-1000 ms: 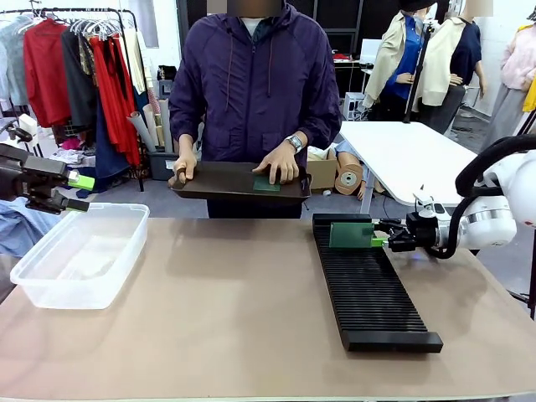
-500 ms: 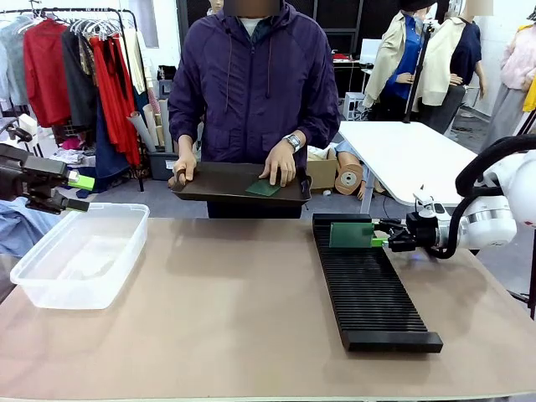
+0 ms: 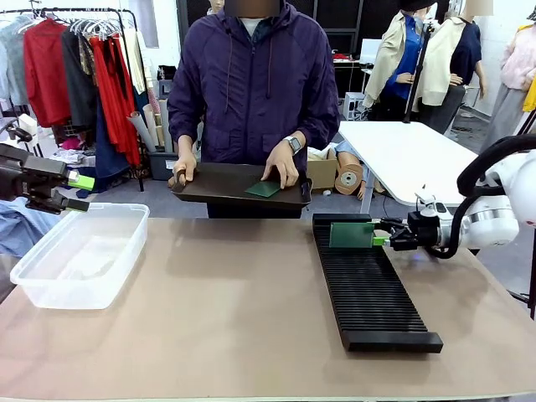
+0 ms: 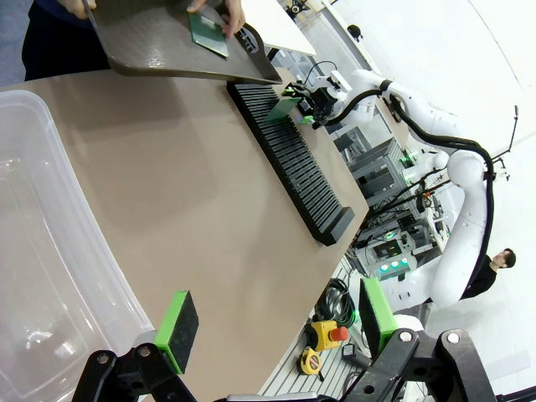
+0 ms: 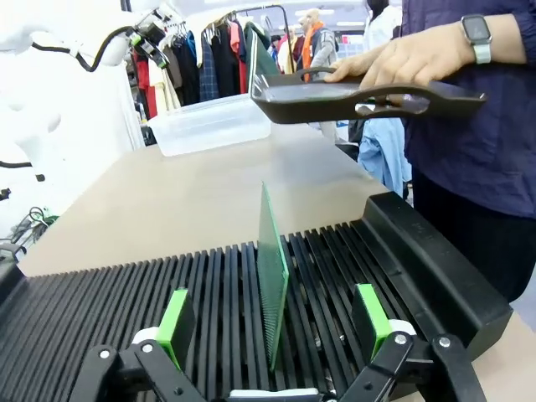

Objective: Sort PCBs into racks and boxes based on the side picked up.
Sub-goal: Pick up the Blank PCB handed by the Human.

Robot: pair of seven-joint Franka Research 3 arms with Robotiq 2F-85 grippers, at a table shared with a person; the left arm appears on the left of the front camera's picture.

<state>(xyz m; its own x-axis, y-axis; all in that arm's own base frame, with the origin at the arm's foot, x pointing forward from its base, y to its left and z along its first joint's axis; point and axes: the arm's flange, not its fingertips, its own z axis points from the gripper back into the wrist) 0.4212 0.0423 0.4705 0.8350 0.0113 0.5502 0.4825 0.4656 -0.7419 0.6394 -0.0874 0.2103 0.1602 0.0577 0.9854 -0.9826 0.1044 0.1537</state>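
One circuit board [image 5: 272, 268] is standing on edge in a slot of the rack [image 5: 100, 293], near the rack's far end, close to the person. It is staying upright on its own because the slot is gripping its lower edge. The right gripper [image 5: 274, 322] is sitting level with it, its jaws spread wide on either side and its green pads touching neither face. That looks like a board already seated and let go, with the gripper placed so it can back straight out without knocking the board over.

A second board [image 3: 263, 189] is lying flat on a dark tray [image 3: 218, 180] that the person is holding just above the far edge of the table [image 3: 234, 310]. One hand [image 3: 280, 170] is resting its fingers on this board, probably to stop it sliding or to offer it up, while the other hand [image 3: 184, 172] is gripping the tray's opposite end to keep it level.

The rack is lying lengthwise on the robot's right half of the table, its slots running across it, so boards can be dropped in from that side. The clear tub [image 3: 71, 289] is sitting well apart on the left half, and no board is showing in the parts of it in view. The left gripper [image 3: 79, 193] is hovering near the tub's far left corner, jaws spread and carrying nothing, seemingly waiting for a board meant for the tub.

By my reading, one board is sorted and the next is the one under the person's fingers.
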